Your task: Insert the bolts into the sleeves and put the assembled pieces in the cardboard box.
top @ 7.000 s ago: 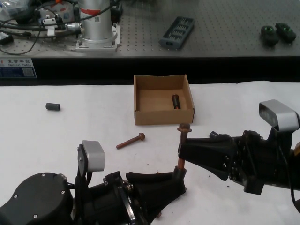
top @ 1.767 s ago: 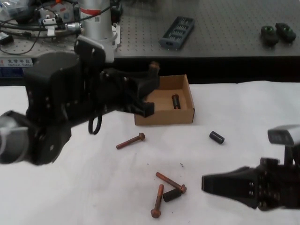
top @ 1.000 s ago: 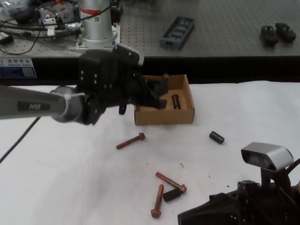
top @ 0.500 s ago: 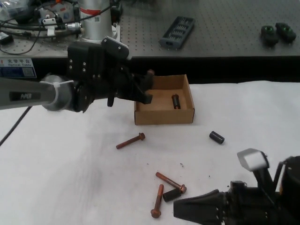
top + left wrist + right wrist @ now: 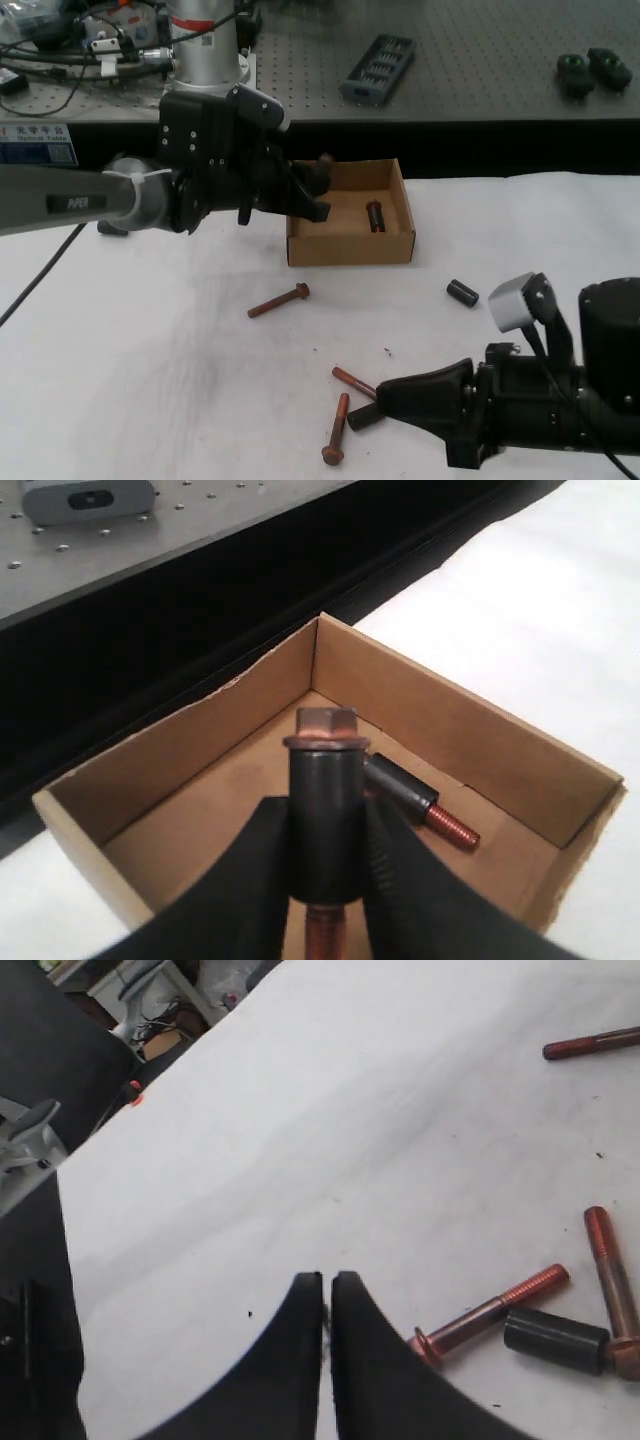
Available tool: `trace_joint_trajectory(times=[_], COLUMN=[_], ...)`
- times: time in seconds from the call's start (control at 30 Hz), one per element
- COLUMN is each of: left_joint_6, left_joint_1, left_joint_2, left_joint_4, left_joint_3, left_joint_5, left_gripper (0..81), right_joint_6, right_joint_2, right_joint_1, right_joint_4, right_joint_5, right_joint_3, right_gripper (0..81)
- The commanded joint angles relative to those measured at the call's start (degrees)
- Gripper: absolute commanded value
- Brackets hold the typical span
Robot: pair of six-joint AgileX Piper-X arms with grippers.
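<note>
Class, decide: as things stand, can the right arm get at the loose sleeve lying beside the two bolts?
Probably yes. The sleeve lies uncovered close beside the right pincer; but the pincer is shut, and two bolts crowd the sleeve.

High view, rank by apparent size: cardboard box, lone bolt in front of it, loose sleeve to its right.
1. cardboard box
2. lone bolt
3. loose sleeve
Bolt and sleeve lie at similar depth, so nearness hardly matters.

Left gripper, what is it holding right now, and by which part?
The left gripper holds an assembled piece by its black sleeve, bolt head clear of the fingers, at the cardboard box.
</note>
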Motion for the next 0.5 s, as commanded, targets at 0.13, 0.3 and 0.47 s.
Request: trace_joint_trajectory(times=[0.13,0.3,0.47], left_joint_6=[0.2,0.1,-2.9], left_joint_1=[-0.8,-1.0,-1.2], left_joint_2=[-0.4,-0.4,-0.4], left_joint_4=[3.5,3.5,3.5], left_joint_3=[-0.9,-0.9,-0.9], left_joint_5=[1.0,2.5,3.8], left_gripper=[9.4,15.2,41.0], right_joint_6=[-1.3,-1.3,-1.3], right_joint_2=[-3.5,-3.5,-3.5], right_joint_1=[-0.4,-0.4,-0.4], right_joint_4=[2.0,3.1,4.5], right_joint_5=[1.0,0.9,0.9], right_joint_3=[-0.5,-0.4,-0.4], right_gripper=[4.3,4.3,4.3])
